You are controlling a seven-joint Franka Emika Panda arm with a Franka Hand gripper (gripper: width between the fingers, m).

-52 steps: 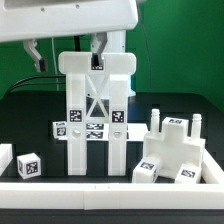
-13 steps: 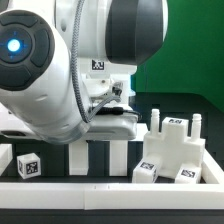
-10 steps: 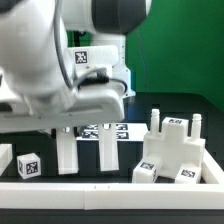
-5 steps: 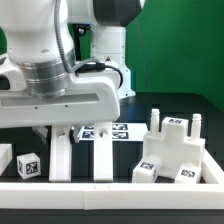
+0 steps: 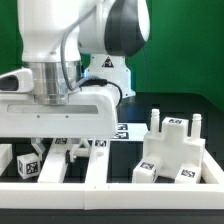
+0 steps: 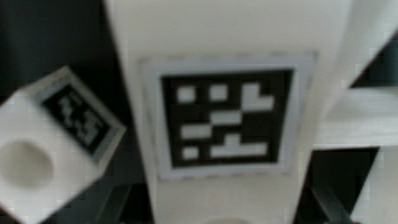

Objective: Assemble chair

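While the white robot arm [image 5: 50, 50] is bent low, a chunky white tagged plastic chair panel [image 5: 100, 172] is held in its gripper [image 5: 62, 142].

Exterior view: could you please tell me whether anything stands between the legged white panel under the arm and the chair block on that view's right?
Nothing visible does. Bare table separates the panel from the chair block; the small tagged cube sits on the panel's other side.

Glossy white arm [image 5: 45, 35], rounded dark grey joint cap [image 5: 128, 25], thin black cable [image 5: 68, 45], broad white wrist block [image 5: 60, 110]
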